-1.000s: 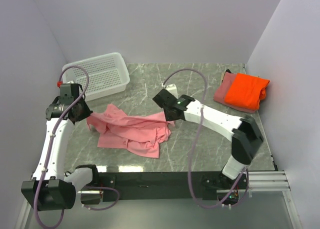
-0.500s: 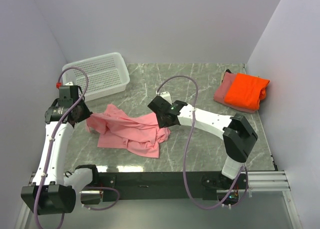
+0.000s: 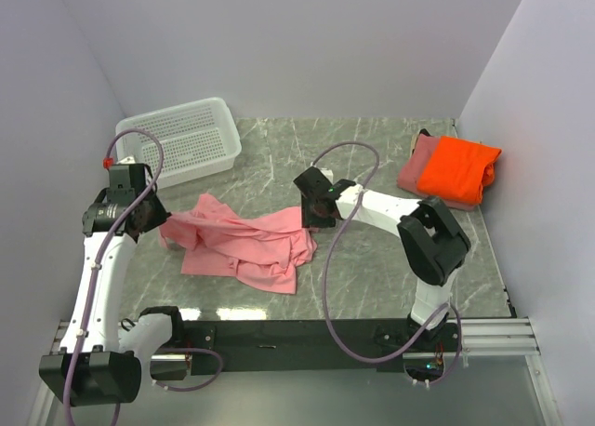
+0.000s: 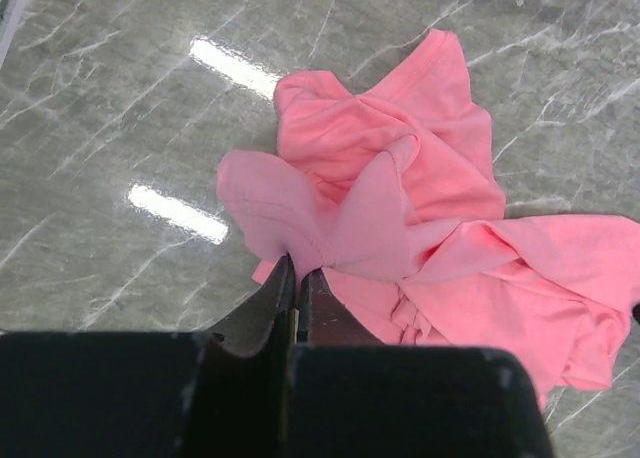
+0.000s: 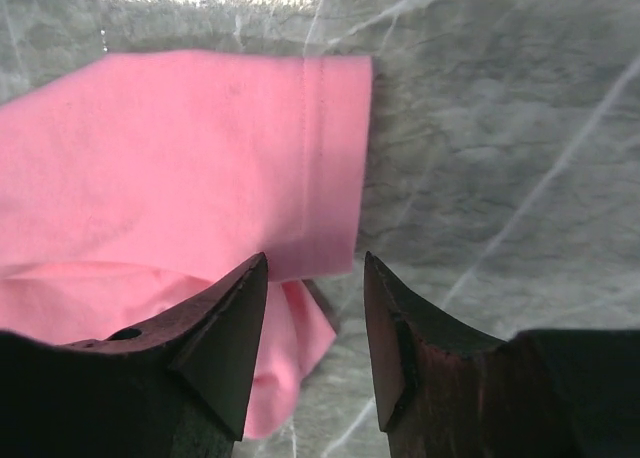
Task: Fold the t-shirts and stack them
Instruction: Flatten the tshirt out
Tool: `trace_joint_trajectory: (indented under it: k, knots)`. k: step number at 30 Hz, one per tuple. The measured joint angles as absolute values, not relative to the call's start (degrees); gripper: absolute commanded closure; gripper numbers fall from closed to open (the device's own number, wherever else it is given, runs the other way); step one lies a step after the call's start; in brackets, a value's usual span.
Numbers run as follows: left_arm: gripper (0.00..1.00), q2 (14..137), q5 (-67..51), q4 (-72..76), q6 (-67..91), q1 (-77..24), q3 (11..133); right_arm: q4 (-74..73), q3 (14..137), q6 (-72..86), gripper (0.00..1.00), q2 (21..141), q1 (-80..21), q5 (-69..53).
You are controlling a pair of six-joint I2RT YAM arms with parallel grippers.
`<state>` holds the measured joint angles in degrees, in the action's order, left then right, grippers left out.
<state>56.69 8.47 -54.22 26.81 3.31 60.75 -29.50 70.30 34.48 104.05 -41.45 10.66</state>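
Note:
A light pink t-shirt (image 3: 246, 247) lies crumpled on the marble table, left of centre. My left gripper (image 3: 160, 223) is shut on the shirt's left edge; the left wrist view shows the pink cloth (image 4: 370, 198) pinched between the closed fingers (image 4: 283, 290). My right gripper (image 3: 313, 223) hovers open over the shirt's right sleeve; in the right wrist view the sleeve hem (image 5: 320, 158) lies just ahead of the spread fingertips (image 5: 250, 278). A bright orange shirt (image 3: 457, 168) lies folded on a dusty rose one (image 3: 415, 170) at the back right.
A white perforated basket (image 3: 183, 138) stands at the back left corner. Purple cables loop over both arms. The walls close in at left, right and back. The table's front edge meets a black rail.
My right arm has moved down and its gripper now sits over the shirt's right sleeve edge. My left gripper has stayed shut on the cloth, shifting slightly.

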Motion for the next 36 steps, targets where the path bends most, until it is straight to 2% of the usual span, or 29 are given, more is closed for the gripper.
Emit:
trace_joint_trajectory:
  k: [10, 19, 24, 27, 34, 36]
  knots:
    - [0.99, 56.16, 8.86, -54.35, 26.79, 3.31, 60.10, -27.92, 70.76, 36.51, 0.53, 108.55, -40.75, 8.47]
    - [0.99, 57.17, 8.86, -54.33, 26.79, 3.31, 60.10, -25.74, 69.30, 38.00, 0.72, 108.01, -39.48, 7.44]
    - [1.00, 57.17, 8.86, -54.30, 26.81, 3.31, 60.10, -26.11, 66.52, 38.17, 0.90, 105.67, -39.27, 8.08]
    - [0.99, 57.17, 8.86, -54.30, 26.79, 3.31, 60.10, -27.77, 64.75, 38.28, 0.95, 103.53, -39.13, 8.47]
    - [1.00, 57.56, 8.86, -54.26, 26.79, 3.31, 60.05, -33.98, 63.66, 38.13, 0.96, 95.66, -39.00, 11.00]
    - [0.99, 57.89, 8.84, -54.08, 26.76, 3.31, 59.99, -35.79, 63.86, 38.02, 1.00, 92.51, -38.92, 12.03]
